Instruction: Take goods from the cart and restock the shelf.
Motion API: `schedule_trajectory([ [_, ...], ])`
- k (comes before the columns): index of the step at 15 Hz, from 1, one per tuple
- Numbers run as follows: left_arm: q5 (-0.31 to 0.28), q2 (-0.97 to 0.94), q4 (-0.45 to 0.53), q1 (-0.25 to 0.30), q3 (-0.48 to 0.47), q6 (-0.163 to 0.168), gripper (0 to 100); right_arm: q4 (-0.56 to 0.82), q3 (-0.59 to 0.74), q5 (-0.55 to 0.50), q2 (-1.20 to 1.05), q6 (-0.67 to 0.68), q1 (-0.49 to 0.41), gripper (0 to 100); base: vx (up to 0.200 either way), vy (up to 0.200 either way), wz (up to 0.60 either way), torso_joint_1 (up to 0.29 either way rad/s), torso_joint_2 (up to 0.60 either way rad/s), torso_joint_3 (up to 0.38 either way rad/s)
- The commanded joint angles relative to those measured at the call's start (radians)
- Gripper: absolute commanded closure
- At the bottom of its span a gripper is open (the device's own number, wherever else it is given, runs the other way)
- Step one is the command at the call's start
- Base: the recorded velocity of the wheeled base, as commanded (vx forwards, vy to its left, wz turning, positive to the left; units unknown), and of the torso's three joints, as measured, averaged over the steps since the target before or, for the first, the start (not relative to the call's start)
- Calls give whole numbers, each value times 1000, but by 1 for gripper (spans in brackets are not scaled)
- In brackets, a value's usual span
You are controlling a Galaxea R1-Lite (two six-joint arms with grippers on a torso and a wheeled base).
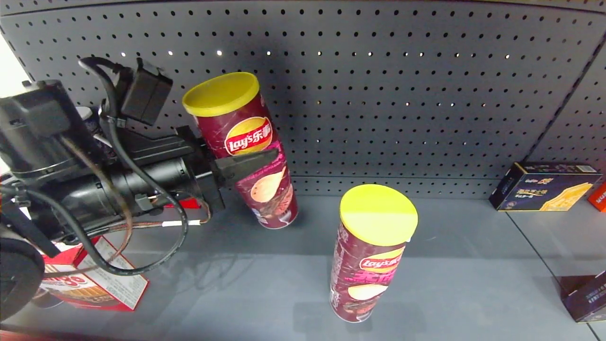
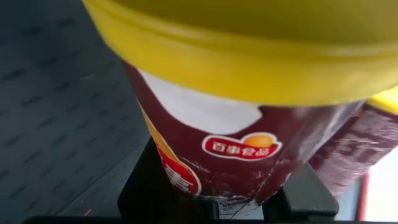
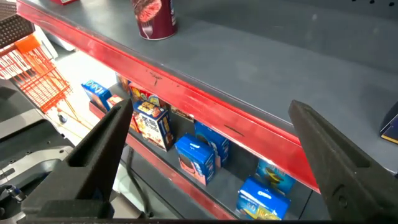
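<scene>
Item 1: chip can (image 1: 236, 128), maroon with yellow lid, one unit. Held at mid-height by the left jaws, which are closed against its sides. It is tilted, with the lid leaning toward the robot's left and the base low by the pegboard (image 1: 426, 94) at the back of the shelf (image 1: 473, 265). Whether the base touches the shelf cannot be told.
Item 2: second chip can (image 1: 369, 265), same kind. Upright on the shelf, nearer the front and to the right of item 1, apart from it.
Item 3: right jaws. Spread wide, holding nothing, out in front of the shelf's red front edge (image 3: 205, 93).
Item 4: other stock.
- Dark blue box (image 1: 544, 187) at back right.
- Dark box (image 1: 584, 298) at front right.
- Red box (image 1: 109, 284) lying flat at front left.
- Blue boxes (image 3: 199, 158) on the lower shelf.
- Orange cart (image 3: 31, 62) off to the side.
</scene>
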Motion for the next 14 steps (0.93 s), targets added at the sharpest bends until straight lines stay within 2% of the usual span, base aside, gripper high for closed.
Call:
schedule_trajectory([
  [1, -49, 69, 24, 0, -49, -2, 100, 0, 0, 0, 0, 0, 0, 0, 0, 0, 0, 0, 0, 0],
  [2, -52, 92, 24, -36, -63, 1, 100, 0, 0, 0, 0, 0, 0, 0, 0, 0, 0, 0, 0, 0],
  [4, 34, 127, 24, -60, -65, 15, 100, 0, 0, 0, 0, 0, 0, 0, 0, 0, 0, 0, 0, 0],
  [6, 40, 175, 31, -71, -94, 31, 100, 0, 0, 0, 0, 0, 0, 0, 0, 0, 0, 0, 0, 0],
  [7, 42, 192, 42, -72, -105, 63, 100, 0, 0, 0, 0, 0, 0, 0, 0, 0, 0, 0, 0, 0],
  [8, 42, 223, 47, -74, -118, 124, 100, 0, 0, 0, 0, 0, 2, 0, 0, 0, 0, 0, 0, 0],
  [9, 42, 239, 51, -74, -138, 143, 100, 0, 0, 0, 0, 0, 0, 0, 0, 0, 0, 0, 0, 0],
  [14, 40, 310, 206, -95, -316, 146, 100, 0, 0, 0, 0, 0, 0, 0, 0, 0, 0, 0, 0, 0],
])
